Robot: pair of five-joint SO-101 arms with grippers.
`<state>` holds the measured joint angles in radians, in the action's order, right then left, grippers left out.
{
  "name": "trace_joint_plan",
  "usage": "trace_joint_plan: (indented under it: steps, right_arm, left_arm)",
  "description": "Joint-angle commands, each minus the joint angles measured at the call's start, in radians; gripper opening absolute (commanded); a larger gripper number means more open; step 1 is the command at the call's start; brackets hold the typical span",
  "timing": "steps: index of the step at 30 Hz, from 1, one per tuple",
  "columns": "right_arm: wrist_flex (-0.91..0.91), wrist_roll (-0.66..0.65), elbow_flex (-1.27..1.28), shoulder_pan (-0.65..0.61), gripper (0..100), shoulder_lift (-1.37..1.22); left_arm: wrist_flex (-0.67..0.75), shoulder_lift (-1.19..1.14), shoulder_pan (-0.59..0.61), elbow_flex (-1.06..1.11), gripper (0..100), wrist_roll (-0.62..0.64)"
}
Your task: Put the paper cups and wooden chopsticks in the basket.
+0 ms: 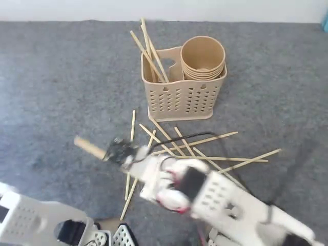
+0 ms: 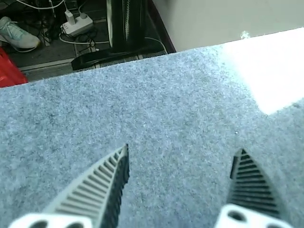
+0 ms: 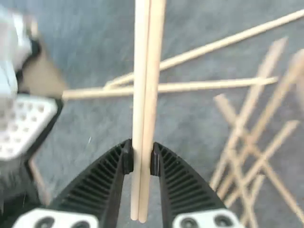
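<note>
Chopsticks, pair, slim pale wood: pinched between the ribbed black jaws of my right gripper. Loose sticks: scattered mid-surface on grey carpet. Basket, slotted beige plastic, near the far edge, holds stacked paper cups. My left gripper: spread wide, empty.

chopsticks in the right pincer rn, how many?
2 chopsticks, side by side and touching, both clamped in the right pincer. Another one hidden behind them is possible.
</note>
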<state>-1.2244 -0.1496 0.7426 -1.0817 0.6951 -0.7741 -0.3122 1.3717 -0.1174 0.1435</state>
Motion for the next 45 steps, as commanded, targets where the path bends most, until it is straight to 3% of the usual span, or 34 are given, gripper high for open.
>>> trace_joint_plan:
  steps: [1, 8, 21, 30, 37, 45]
  right_arm:
    - [0.024, 0.008, -0.028, 0.094, 0.8, 0.298]
    - [0.168, 0.008, -0.021, 0.211, 0.8, 0.513]
    - [0.556, 0.008, -0.014, 0.361, 0.8, 0.532]
    - [1.078, 0.008, 0.199, 0.472, 0.9, 0.532]
    - [1.241, 0.008, 0.27, 0.53, 0.9, 0.478]
    - [1.541, 0.008, 0.267, 0.61, 0.9, 0.16]
  left_arm:
    - [-0.051, 0.025, -0.038, -0.042, 33, 0.011]
    - [-0.215, 0.068, -0.173, -0.062, 33, 0.006]
    - [-0.465, 0.414, -0.453, 0.01, 33, 0.005]
    - [-0.419, 0.796, -0.635, 0.364, 33, 0.003]
    - [-0.298, 0.99, -0.744, 0.71, 33, 0.003]
    - [-0.196, 1.208, -0.944, 1.023, 33, 0.005]
